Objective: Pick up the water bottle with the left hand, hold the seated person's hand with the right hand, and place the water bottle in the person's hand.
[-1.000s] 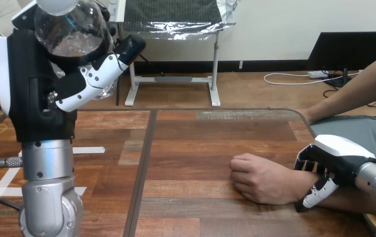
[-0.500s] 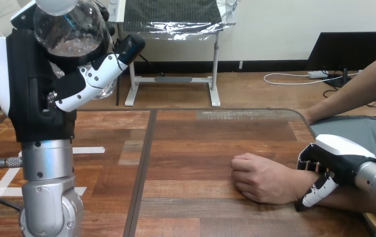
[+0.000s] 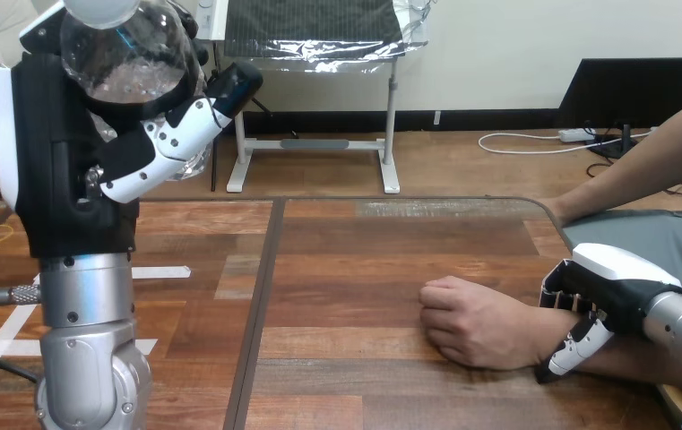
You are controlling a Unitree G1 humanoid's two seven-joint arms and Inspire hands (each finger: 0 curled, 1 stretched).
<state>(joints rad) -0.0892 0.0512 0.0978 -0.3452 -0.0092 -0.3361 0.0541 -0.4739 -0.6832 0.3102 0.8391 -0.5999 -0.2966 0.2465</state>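
My left hand [image 3: 68, 170] is raised high at the view's left, fingers and thumb curled round a clear water bottle [image 3: 126, 54] held upright, its white cap at the top edge. The person's hand [image 3: 476, 322] rests as a loose fist on the wooden table [image 3: 364, 251] at the lower right. My right hand [image 3: 601, 300] sits at the person's wrist, its fingers curled over the top of the wrist and its thumb against the near side.
The person's other arm [image 3: 642, 170] reaches down to the table's far right corner. A dark seam [image 3: 261, 305] runs down the tabletop left of centre, and white tape marks [image 3: 162, 272] lie near my left arm.
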